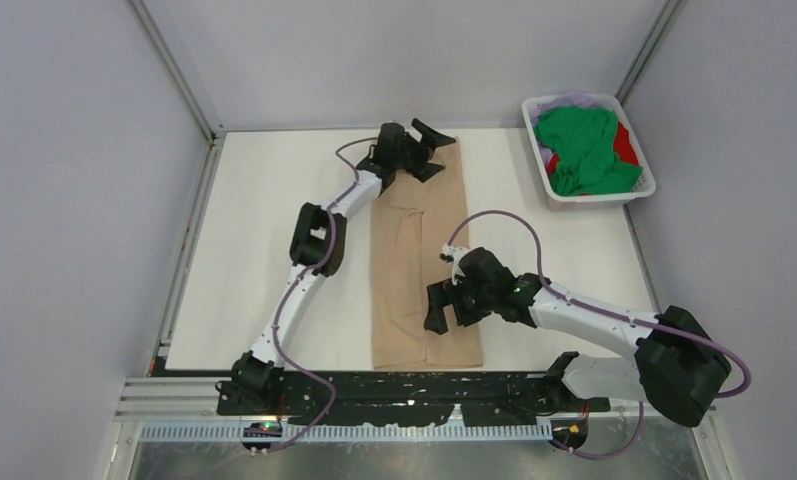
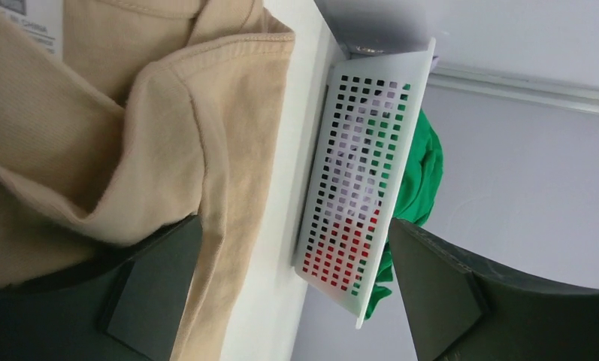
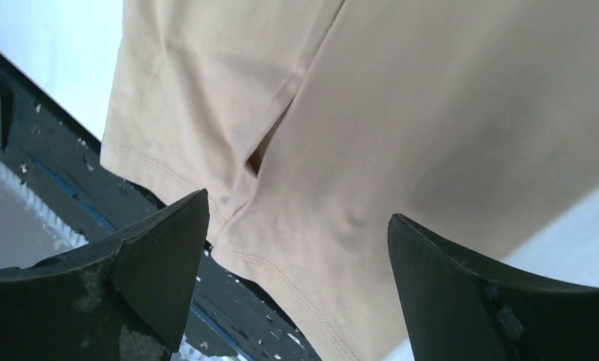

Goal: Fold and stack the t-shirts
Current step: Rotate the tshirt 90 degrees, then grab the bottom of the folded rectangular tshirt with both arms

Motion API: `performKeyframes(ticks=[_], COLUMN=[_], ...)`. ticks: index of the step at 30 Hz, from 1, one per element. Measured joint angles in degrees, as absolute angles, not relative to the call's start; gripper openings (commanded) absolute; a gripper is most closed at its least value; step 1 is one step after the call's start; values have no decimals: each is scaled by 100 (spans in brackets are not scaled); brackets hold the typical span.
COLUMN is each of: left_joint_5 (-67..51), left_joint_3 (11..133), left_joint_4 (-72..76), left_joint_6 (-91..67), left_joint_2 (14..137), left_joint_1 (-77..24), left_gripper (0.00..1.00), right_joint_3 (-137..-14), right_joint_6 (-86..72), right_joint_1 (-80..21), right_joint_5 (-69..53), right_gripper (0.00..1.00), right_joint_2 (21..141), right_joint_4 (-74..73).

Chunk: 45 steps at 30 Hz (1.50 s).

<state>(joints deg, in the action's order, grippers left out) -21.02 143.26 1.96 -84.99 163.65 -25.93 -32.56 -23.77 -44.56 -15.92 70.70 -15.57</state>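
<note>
A large beige-tan t-shirt (image 1: pixel 414 260) lies on the white table, folded lengthwise into a long strip running from the far edge to the near edge. My left gripper (image 1: pixel 436 152) is open and empty at the strip's far end, by the collar; in the left wrist view (image 2: pixel 296 293) one finger rests against the beige cloth (image 2: pixel 168 128). My right gripper (image 1: pixel 449 305) is open and empty above the strip's near part; in the right wrist view (image 3: pixel 300 263) the shirt's hem (image 3: pixel 401 113) lies under the spread jaws. Green (image 1: pixel 584 150), red (image 1: pixel 626 145) and pale lilac (image 1: pixel 572 99) shirts lie in the basket.
The white slatted basket (image 1: pixel 601 197) stands at the far right corner and also shows in the left wrist view (image 2: pixel 356 173). A black rail (image 1: pixel 404 390) runs along the table's near edge, just below the shirt's hem. Grey walls enclose the table.
</note>
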Motion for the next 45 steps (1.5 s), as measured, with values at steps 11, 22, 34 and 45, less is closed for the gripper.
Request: performKeyframes(ticks=[11,22,34,45], left_joint_5=[-2781,-1393,-919,-1173], left_joint_3=[11646,5708,2596,2340], left_joint_4=[-1020,-1557,-2917,-2010], left_joint_6=[-5854,-4163,-5116,-5537], left_joint_2=[12639,6267,4941,6012], left_joint_1=[-2591,-3927,-5487,-5688], left_gripper=[100,99,84,53], right_joint_3=[-3518,-3068,-2110,-1973], right_joint_6=[-2849,-3186,-3371,-3472], right_joint_1=[-4272,-4099,-4095,-4095], right_joint_5=[3,298,-1050,-1452], right_gripper=[95,97,91,68], right_joint_2=[5570,4372,3632,3881], right_joint_4=[-1975,-3037,-3597,-3642])
